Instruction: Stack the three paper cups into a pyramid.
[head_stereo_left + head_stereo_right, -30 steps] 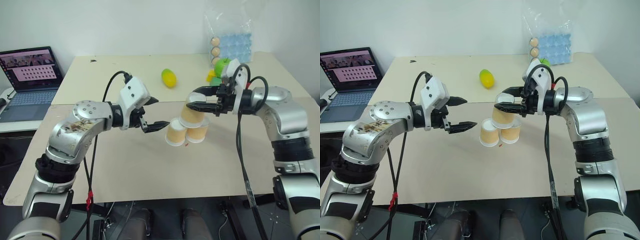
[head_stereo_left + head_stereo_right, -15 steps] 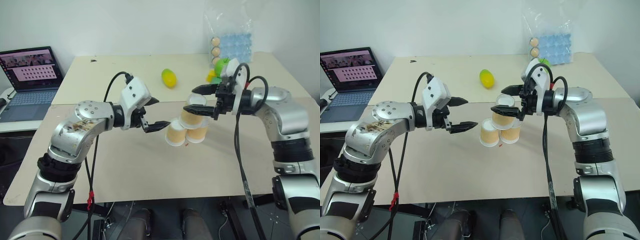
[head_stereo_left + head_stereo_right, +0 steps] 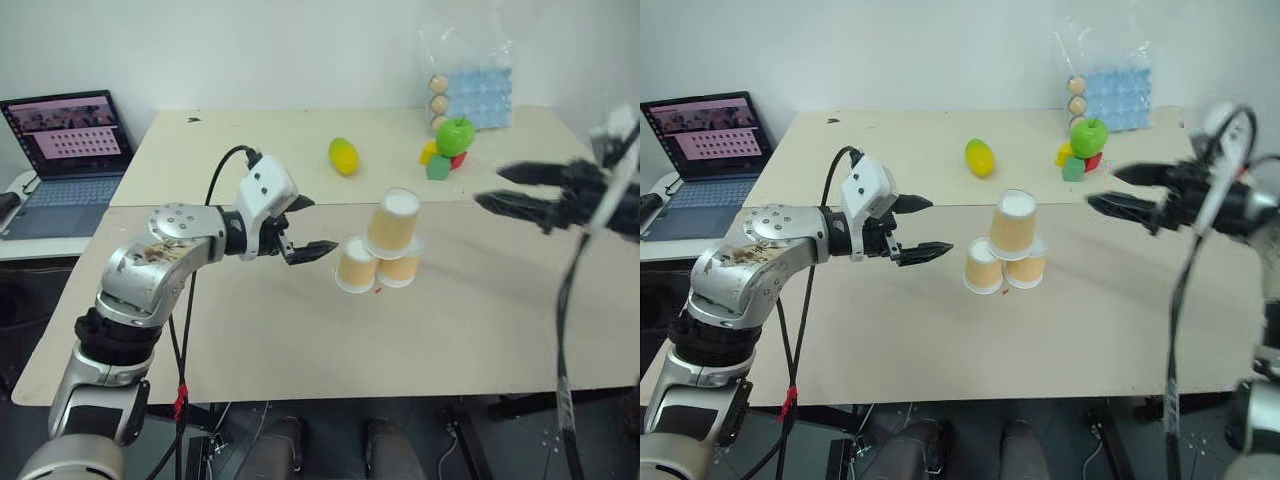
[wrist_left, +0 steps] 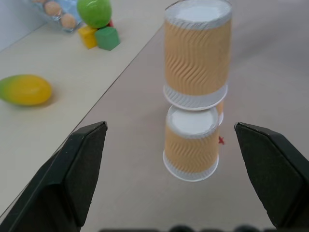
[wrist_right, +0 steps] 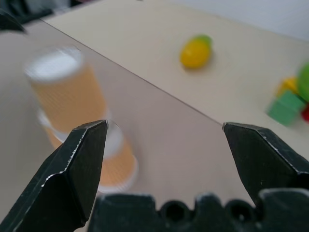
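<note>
The three paper cups stand upside down as a pyramid near the table's middle. The top cup rests on the lower left cup and the lower right cup, leaning slightly. My left gripper hovers open just left of the stack, level with it and touching nothing. In the left wrist view the top cup and a lower cup stand ahead between the fingers. My right gripper is open and empty, well off to the right of the pyramid, pointing back toward it.
A yellow-green mango lies behind the stack. A green apple on coloured blocks and a bag of eggs sit at the back right. A laptop stands on a side table at the far left.
My right gripper opened off the top cup and swung far out to the right. The top cup stays on the two lower cups. The left gripper hardly moved.
</note>
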`<state>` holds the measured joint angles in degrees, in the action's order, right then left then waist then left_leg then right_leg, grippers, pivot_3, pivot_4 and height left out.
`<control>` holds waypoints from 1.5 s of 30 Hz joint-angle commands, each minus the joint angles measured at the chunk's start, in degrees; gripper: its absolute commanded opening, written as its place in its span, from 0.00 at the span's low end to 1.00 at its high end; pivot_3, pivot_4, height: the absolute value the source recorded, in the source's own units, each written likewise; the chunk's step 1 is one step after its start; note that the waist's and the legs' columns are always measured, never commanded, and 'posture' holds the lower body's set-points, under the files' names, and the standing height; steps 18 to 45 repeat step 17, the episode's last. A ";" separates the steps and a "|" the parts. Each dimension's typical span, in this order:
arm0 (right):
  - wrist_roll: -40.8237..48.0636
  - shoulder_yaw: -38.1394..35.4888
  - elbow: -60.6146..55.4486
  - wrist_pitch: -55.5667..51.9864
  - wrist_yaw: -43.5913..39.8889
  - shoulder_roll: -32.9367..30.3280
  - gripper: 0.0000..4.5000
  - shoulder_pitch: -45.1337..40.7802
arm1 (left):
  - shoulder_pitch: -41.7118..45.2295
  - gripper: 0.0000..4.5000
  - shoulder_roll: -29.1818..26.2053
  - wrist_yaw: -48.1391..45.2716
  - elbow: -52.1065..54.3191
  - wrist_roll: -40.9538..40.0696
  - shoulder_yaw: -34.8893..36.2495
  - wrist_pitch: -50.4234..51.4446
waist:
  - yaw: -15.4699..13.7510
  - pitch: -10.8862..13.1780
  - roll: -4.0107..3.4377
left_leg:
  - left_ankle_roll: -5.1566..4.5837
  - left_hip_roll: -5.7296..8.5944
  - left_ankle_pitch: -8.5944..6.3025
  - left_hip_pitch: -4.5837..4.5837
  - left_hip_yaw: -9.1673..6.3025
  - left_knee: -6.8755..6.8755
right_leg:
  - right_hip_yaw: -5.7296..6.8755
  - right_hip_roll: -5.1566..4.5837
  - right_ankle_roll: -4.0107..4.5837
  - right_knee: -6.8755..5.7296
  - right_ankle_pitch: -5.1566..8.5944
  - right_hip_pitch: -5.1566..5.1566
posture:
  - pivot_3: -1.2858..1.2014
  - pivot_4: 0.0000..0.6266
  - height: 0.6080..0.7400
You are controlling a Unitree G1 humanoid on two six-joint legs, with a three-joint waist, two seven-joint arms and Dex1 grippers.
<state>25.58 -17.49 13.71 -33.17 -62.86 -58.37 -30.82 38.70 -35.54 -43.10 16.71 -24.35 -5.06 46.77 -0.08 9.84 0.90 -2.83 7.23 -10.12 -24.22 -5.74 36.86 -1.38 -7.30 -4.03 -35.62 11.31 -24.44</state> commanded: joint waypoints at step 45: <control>4.33 -13.42 -29.13 4.15 15.16 14.77 0.99 28.96 | -19.70 1.00 4.67 4.25 0.39 7.78 -0.37 -16.17 | 0.43 -0.02 -0.04 | 0.14 -0.06 -0.08 0.44 0.28 -0.04 | -0.38 -0.12 -0.48 -0.10 0.34 0.31 | 0.52 0.24 1.00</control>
